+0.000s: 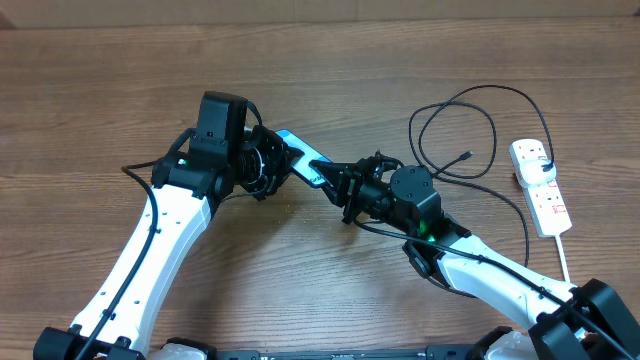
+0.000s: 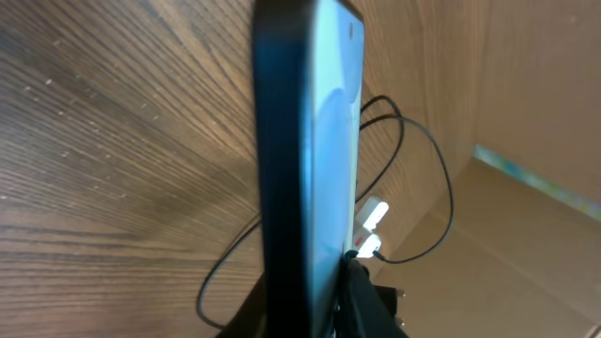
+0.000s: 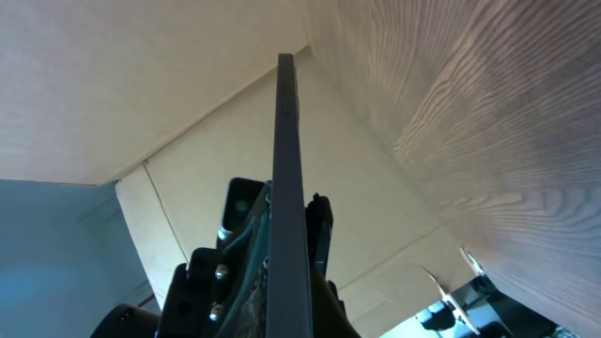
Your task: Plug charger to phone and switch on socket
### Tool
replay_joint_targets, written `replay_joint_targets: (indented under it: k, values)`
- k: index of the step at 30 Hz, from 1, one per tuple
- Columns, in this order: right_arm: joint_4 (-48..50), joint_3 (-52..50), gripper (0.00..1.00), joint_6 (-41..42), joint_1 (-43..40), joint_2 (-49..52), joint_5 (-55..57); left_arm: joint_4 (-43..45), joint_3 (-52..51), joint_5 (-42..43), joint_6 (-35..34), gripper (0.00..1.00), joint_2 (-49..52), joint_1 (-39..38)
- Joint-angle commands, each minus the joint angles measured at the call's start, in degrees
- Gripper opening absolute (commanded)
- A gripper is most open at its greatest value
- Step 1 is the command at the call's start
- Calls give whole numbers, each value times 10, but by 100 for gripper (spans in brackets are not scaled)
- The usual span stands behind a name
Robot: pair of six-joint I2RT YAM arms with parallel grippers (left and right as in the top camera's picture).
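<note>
Overhead view: I see the phone (image 1: pixel 300 160) near frame centre, turned screen up, its long axis running from upper left to lower right between my 2 grippers. The left gripper (image 1: pixel 268 162) looks clamped on its upper-left end and the right gripper (image 1: pixel 345 190) on its lower-right end. In the right wrist view, dark fingers (image 3: pixel 221 282) press both faces of the phone. The charger (image 1: pixel 495 140) loops on the table (image 1: pixel 300 60) at upper right, its connector tip (image 1: pixel 467 156) lying free to the right of the right gripper, well apart from the phone. The socket (image 1: pixel 540 185) sits at far right. My right arm is nearer both, so I judge it should fetch the tip.
</note>
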Motion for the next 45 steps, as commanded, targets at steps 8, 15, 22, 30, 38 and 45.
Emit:
replay_joint_targets:
  k: [8,15,22,30,38,45]
  values:
    - [10,4,17,79,6,-4,-31,7,-2,-11,-18,4,-12,-3]
    - [1,4,52,-19,5,-4,-25,4,-2,-135,70,4,-11,-3]
    - [-85,4,100,-429,-1,-4,114,-70,-2,-233,202,4,-11,-3]
    - [-240,39,100,-622,-74,-21,158,-113,-2,-81,354,4,-11,-3]
    - [-615,241,100,-779,-183,-28,222,-66,-2,29,366,4,6,-3]
    - [-623,258,100,-870,-257,-21,216,-8,-2,245,440,4,83,-2]
